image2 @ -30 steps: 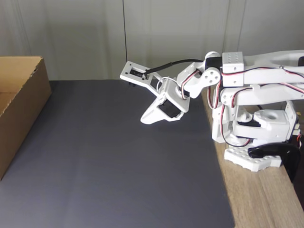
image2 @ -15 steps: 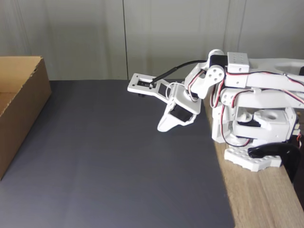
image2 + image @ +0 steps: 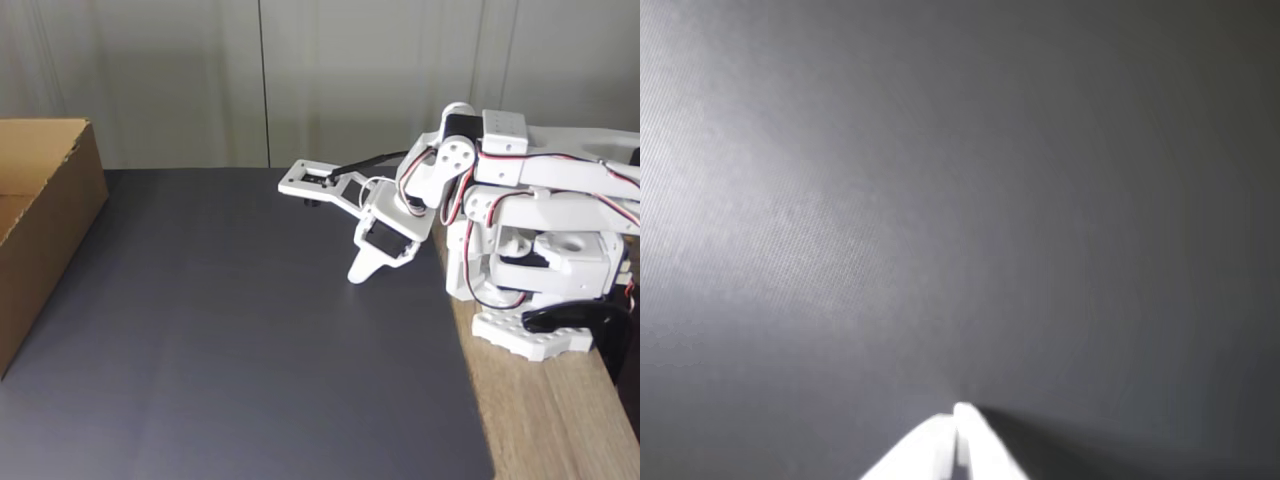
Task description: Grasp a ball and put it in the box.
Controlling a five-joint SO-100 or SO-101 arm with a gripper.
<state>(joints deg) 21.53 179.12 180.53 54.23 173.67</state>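
Brown cardboard box at the far left of the dark grey mat, our white gripper pinched tight with nothing in it, right side, we see no ball.

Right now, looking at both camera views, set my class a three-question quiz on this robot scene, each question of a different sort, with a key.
1. True or false: the claw holds a ball.
2. In the fixed view, the box sits at which edge? A) left B) right C) bottom
3. Fill in: the arm's base stands on a ____ tabletop, beside the dark mat.

Key: 1 false, the claw is shut on nothing. 2 A. 3 wooden.
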